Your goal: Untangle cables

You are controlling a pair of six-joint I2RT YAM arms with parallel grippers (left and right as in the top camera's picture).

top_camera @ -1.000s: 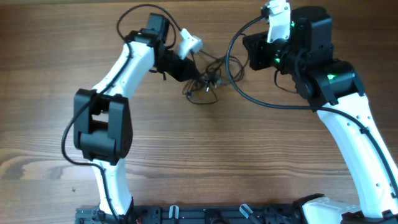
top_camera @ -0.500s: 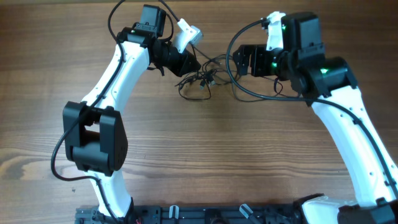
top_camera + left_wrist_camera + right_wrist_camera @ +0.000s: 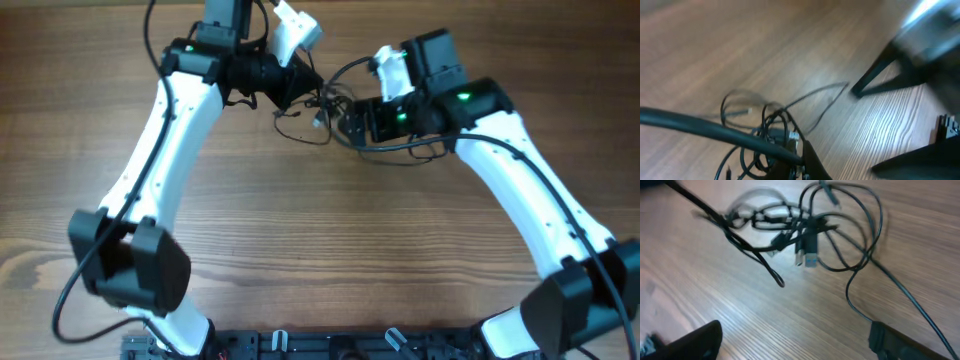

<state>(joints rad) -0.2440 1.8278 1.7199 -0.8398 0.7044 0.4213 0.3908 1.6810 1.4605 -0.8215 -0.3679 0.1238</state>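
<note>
Cables (image 3: 800, 235): knotted bundle lifted well above the far-centre tabletop (image 3: 300, 250), between both arms.
Left gripper (image 3: 305, 85): jaws pinching one side of the tangle.
Right gripper (image 3: 352, 122): jaws spread, empty, near the knot, apparently seeking a strand.

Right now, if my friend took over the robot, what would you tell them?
Left end effector: at the left edge of the tangle of thin black cables; a strand appears to run to it, and it is shut.
Right end effector: open, holding nothing, high over the brown wooden table, just right of the tangle.
Cables: still one knotted bunch near the table's far edge, a silver-tipped plug hanging from it.
Done: nothing separated yet.
Left: get a second strand in the right end effector, pull apart, lay each out singly.
</note>
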